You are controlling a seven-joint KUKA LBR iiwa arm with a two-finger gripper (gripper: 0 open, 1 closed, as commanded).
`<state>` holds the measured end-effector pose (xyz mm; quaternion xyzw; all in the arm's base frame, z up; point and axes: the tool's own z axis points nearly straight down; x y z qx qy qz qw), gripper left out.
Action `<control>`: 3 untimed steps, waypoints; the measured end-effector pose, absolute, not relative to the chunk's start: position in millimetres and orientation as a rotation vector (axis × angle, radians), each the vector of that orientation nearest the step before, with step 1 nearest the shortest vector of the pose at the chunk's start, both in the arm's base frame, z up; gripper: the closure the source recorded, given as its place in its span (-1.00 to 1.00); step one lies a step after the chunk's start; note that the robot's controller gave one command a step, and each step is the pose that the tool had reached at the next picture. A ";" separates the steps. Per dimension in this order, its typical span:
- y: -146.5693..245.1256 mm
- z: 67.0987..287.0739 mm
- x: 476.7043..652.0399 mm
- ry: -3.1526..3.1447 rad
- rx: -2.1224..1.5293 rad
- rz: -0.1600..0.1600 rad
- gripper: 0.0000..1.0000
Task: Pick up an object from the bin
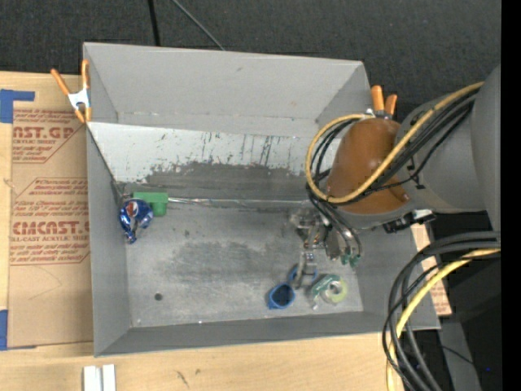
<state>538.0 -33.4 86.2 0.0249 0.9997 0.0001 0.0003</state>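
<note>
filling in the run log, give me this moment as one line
gripper: in bin, near-right part | nearest: blue cap, pale green ring | far left: green block, blue-white wrapper

Blue cap [281, 297] just view-left of gripper [307, 274]; pale green/wht ring [330, 289] on its other side. Far across from it: green block [152, 204], blue-wht-red wrapper [134, 217]. Bin [220, 80] grey, scuffed.

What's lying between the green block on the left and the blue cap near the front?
Nothing: the camera view shows bare bin floor between green block and blue cap.
</note>
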 end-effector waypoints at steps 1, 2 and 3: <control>-50.4 70.1 485.9 3.133 -0.109 0.000 -1.00; -49.9 69.5 485.1 3.139 -0.113 0.000 1.00; -59.1 238.4 506.5 3.131 -0.068 -0.003 1.00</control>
